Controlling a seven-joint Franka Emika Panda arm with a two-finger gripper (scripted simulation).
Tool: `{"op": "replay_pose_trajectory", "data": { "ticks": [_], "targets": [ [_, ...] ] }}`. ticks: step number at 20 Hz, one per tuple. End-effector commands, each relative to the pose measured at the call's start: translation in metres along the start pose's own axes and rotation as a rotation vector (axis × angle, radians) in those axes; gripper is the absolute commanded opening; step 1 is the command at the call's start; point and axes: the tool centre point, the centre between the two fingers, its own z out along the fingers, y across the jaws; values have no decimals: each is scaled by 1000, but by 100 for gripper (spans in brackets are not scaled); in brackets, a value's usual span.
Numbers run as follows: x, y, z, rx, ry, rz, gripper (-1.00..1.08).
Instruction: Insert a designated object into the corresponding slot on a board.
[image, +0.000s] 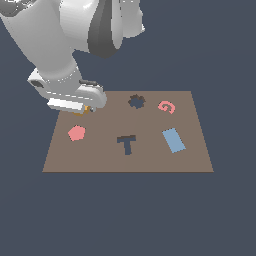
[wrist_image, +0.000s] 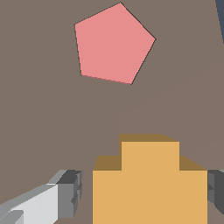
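Orange piece (wrist_image: 149, 183) sits between the fingers (wrist_image: 65, 199) of the gripper (image: 82, 106), low over the far corner of the board (image: 100, 155) on the exterior view's left. The fingers flank the piece closely; whether they actually pinch it cannot be told. In the exterior view only a sliver of orange shows under the hand. The pentagon (image: 76, 132) lies near, toward the front edge. The slot (image: 136, 101) lies well apart, along the far edge toward the exterior view's right, before the G (image: 167, 106). Recommended procedure: confirm a firm, centred grip, lift straight up, carry level, and match the cog lobes to the slot outline before lowering.
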Motion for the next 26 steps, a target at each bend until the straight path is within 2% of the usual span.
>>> {"op": "replay_pose_trajectory", "data": {
  "ticks": [1,13,16,20,26],
  "targets": [
    [0,0,2,0,1,0,-100],
    [0,0,0,0,2,-1,-100],
    [0,-10,0,0,2,-30,-100],
    [-4,-41,-2,0,2,-123,-100],
    [-25,-115,-5,0,2,-350,-100]
  ]
}}
